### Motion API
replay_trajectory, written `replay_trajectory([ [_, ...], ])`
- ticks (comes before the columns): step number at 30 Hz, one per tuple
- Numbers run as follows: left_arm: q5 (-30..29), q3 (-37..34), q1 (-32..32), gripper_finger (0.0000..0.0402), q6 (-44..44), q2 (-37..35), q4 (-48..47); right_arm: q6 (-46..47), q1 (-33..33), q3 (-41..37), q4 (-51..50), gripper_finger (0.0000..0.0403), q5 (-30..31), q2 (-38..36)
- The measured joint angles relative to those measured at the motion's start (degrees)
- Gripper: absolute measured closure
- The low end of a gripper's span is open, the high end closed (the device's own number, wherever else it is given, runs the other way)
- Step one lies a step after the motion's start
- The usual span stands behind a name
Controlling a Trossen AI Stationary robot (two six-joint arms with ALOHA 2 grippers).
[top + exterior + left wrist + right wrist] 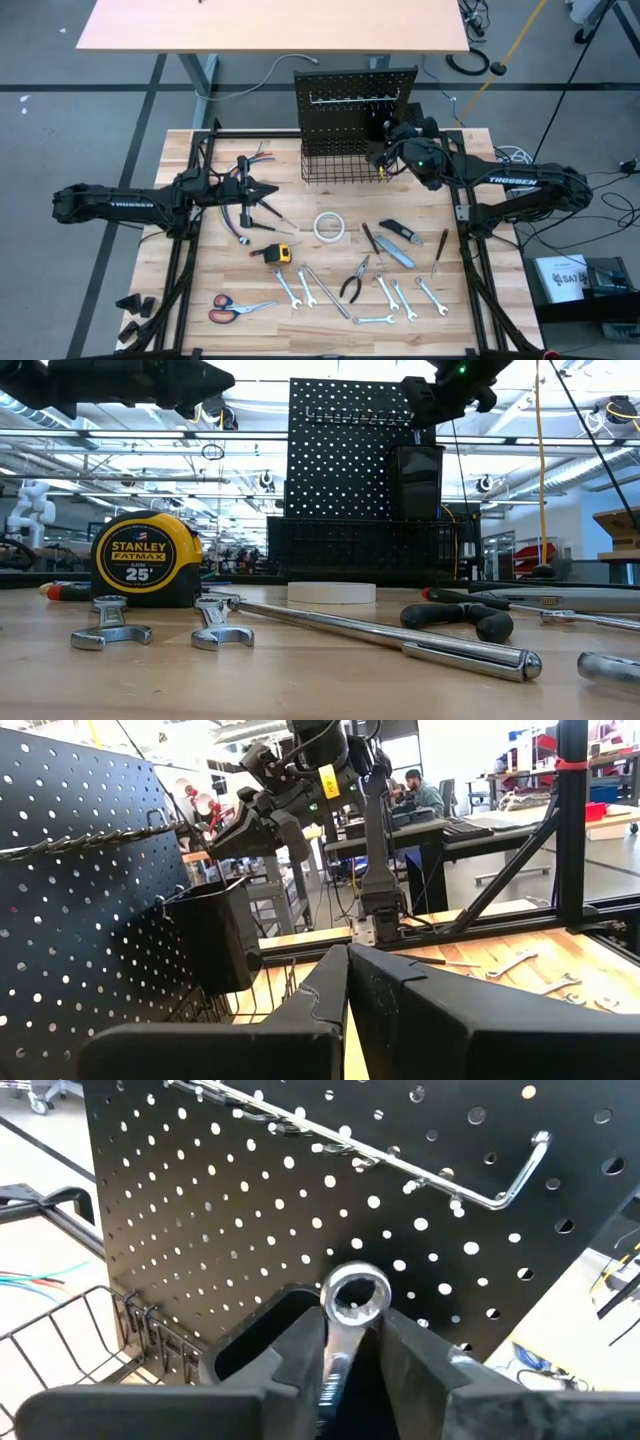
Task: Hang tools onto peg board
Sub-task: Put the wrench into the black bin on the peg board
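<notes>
The black peg board [355, 100] stands at the table's far edge with a silver hook rail [340, 1142], a wire basket [338, 165] and a small black cup [262, 1332]. My right gripper [350, 1325] is up in front of the board [384, 160], over the cup, opening around a silver wrench [352, 1298]. My left gripper [274, 196] is shut and empty at the table's left, beside a bundle of coloured wires [245, 160]; its fingers show closed in the left wrist view [348, 970]. The other tools lie flat on the table. My right gripper is opening, with the wrench's shaft [333, 1362] loose between its two fingers, just below the ring end [356, 1293], which sticks up above the fingertips. The wrench stands upright, across the fingers. The fingers come from the table's right toward the peg board. The wrench's lower part is down in the black cup, close before the board.
On the table's near half lie a white tape roll [329, 227], a yellow tape measure [283, 253], orange-handled scissors [232, 308], black-handled pliers [355, 283], several silver wrenches [400, 297], screwdrivers [438, 250] and a blue knife [397, 232]. A black frame [190, 270] borders the table.
</notes>
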Motion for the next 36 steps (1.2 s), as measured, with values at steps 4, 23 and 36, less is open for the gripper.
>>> replay_trajectory([
  [4,0.00,0.00,0.00,0.0387,0.00,0.00,0.01,0.00,0.00,0.00,-0.39,0.0290,0.03,0.00],
  [23,0.00,0.00,-0.02,0.0387,-0.02,0.00,-0.17,-0.29,1.37,1.24,-3.17,0.0211,-7.66,-0.52],
  [36,-0.05,0.04,0.00,0.0387,-0.09,0.00,-3.31,23.94,11.25,4.48,-21.82,0.0217,-46.25,0.11],
])
